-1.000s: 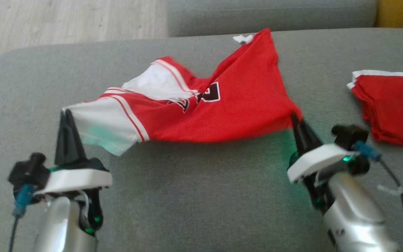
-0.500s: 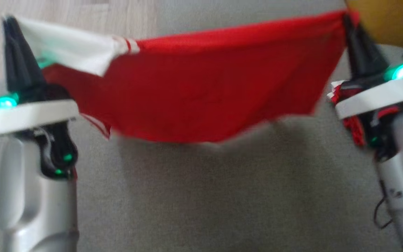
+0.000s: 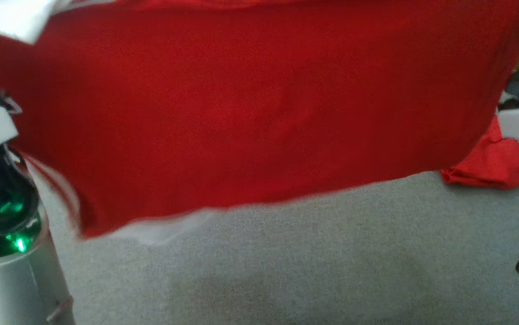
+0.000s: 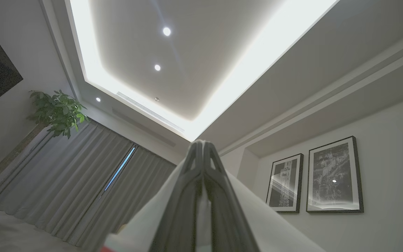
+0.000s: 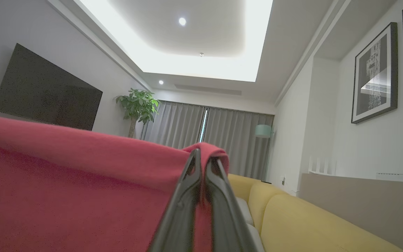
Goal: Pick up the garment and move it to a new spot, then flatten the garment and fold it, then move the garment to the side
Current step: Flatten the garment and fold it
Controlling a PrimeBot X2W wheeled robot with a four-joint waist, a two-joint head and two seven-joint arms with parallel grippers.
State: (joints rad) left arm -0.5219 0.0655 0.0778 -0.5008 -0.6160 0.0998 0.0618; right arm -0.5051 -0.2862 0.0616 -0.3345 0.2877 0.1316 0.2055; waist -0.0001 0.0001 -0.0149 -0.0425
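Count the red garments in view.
2: one garment hangs between the left gripper and right gripper; a second garment lies on the sofa at right. Others may be hidden.

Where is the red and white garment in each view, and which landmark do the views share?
Head view: garment hangs across the upper part, above the grey cushion.
Left wrist view: its white part sits at the bottom centre, pinched by the left gripper.
Right wrist view: its red part fills the lower left, pinched by the right gripper.
Shared landmark: the potted plant, at the left in both wrist views.
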